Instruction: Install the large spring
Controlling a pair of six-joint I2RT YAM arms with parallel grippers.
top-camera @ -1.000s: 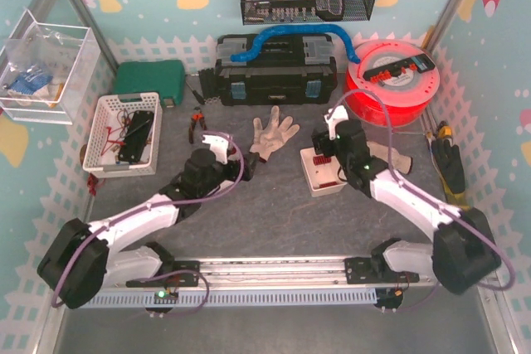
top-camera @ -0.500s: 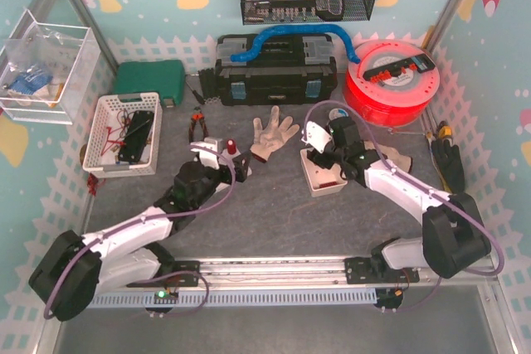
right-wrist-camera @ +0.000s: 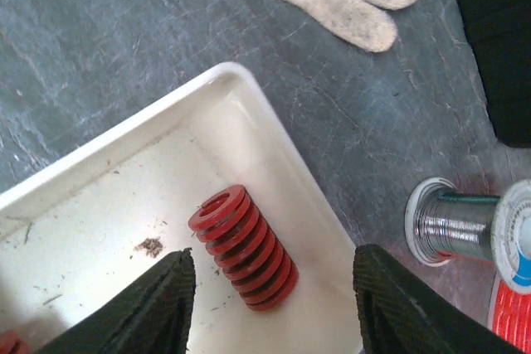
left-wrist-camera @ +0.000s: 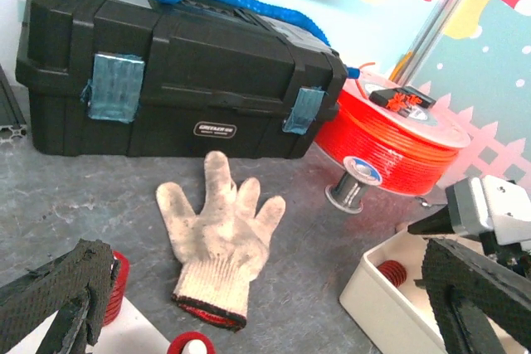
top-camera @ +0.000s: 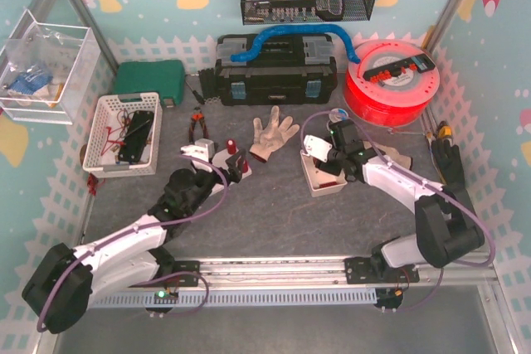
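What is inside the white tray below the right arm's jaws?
One red spring lying on its side near the white tray's wall, plus dirt specks. A red sliver shows at the lower left edge. The right jaws cover the floor below them.

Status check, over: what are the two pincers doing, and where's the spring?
Left pincer wide open, holding nothing. Right pincer open, straddling the red spring, not touching. Spring lies on its side in the white tray. Nothing blocking.

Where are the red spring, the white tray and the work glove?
red spring (right-wrist-camera: pixel 243 248), right wrist view, middle coils.
white tray (right-wrist-camera: pixel 222 75), right wrist view, corner rim.
work glove (left-wrist-camera: pixel 217 242), left wrist view, palm.
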